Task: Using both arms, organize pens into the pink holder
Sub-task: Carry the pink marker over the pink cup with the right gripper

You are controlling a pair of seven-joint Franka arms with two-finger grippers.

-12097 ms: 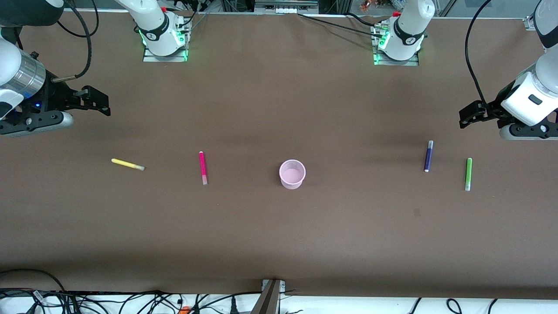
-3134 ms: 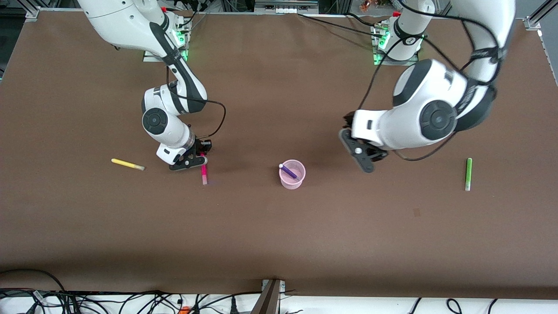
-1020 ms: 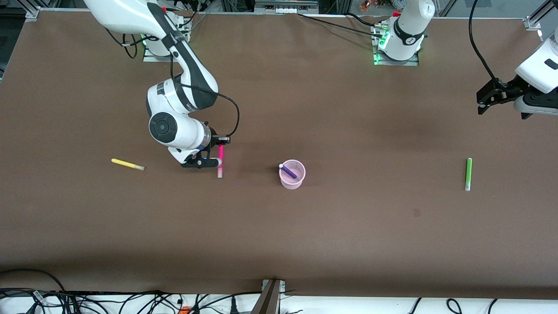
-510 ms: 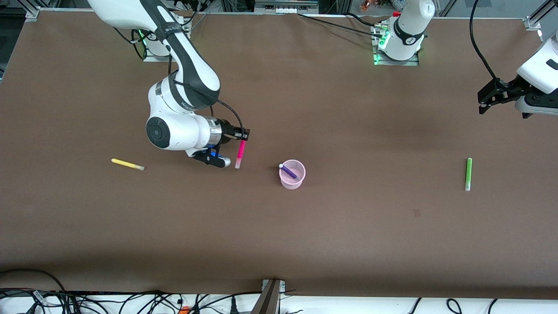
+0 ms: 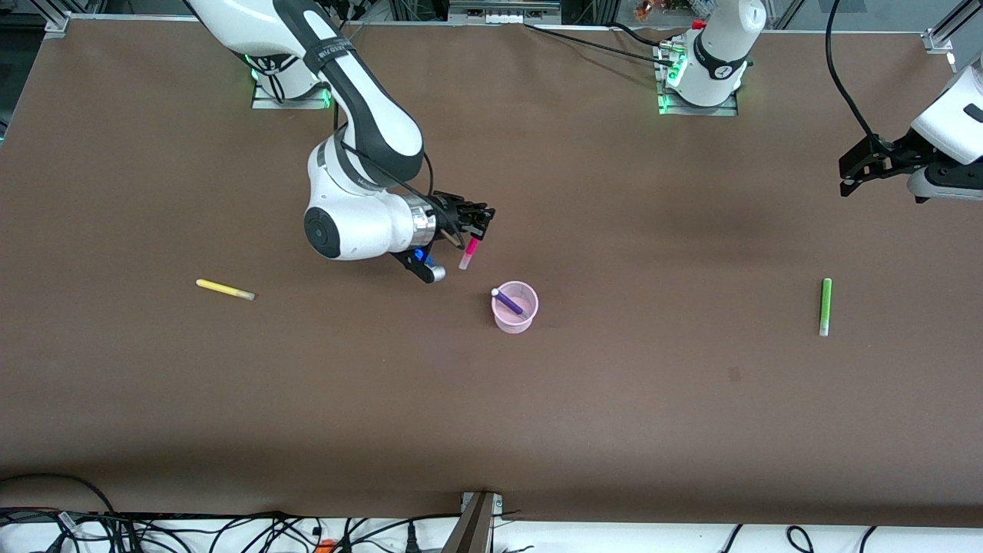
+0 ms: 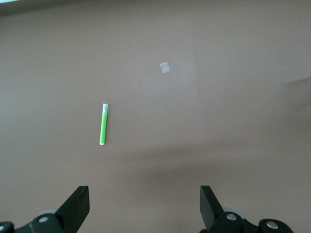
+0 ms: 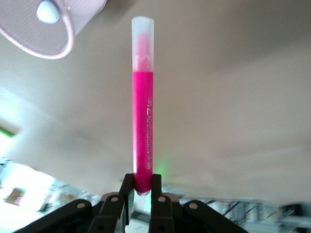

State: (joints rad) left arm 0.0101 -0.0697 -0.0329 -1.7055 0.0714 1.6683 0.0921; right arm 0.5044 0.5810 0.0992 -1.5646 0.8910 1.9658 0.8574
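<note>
Over the table (image 5: pixel 614 399), right pincer (image 5: pixel 474 228) grips magenta pen (image 5: pixel 468 254) at eleven o'clock of pink holder (image 5: pixel 515 316) containing purple pen (image 5: pixel 509 302); left pincer (image 5: pixel 860 169) waits.

Left wrist: spread wide above green pen (image 6: pixel 103 124).

Right wrist: holds only the pen's end; could swing, clip rim, topple holder.

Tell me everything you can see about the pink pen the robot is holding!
The pink pen is a slim, bright magenta stick that looks like plastic, with faint lettering along its side and a clear, pale cap over its tip. The right gripper is shut on its plain end, so it is lifted off the table and hangs slanted, cap end lowest. It is up over the brown table, close beside the pink holder but not yet over its opening. Only the gripper's fingers touch it.
</note>
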